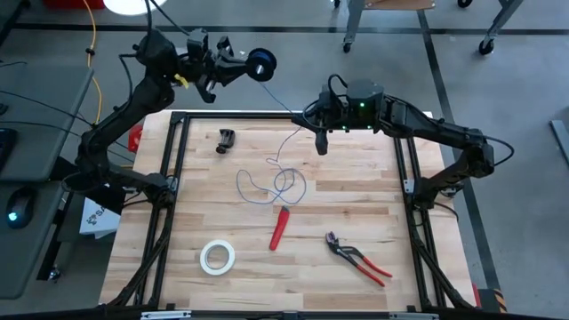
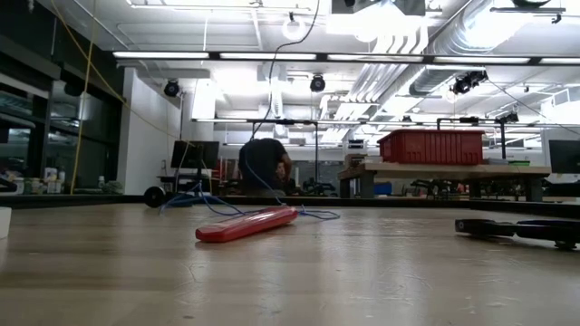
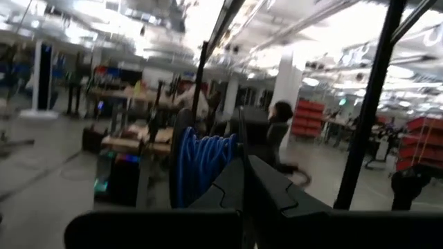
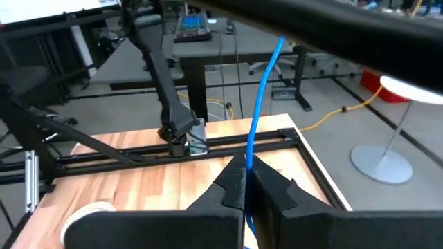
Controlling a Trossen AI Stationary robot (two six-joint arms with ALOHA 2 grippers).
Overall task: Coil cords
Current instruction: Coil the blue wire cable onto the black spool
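Wooden table (image 1: pixel 356 200) — one wire (image 1: pixel 276 182), one spool (image 1: pixel 260 62); both grippers' fingers pinching these

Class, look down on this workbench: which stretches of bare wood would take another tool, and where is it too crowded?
Free: the wood right of the blue wire loops, above the pliers; the strip left of the loops, between the black clip and the white tape roll. Crowded: the middle, where the loops meet the red tool.
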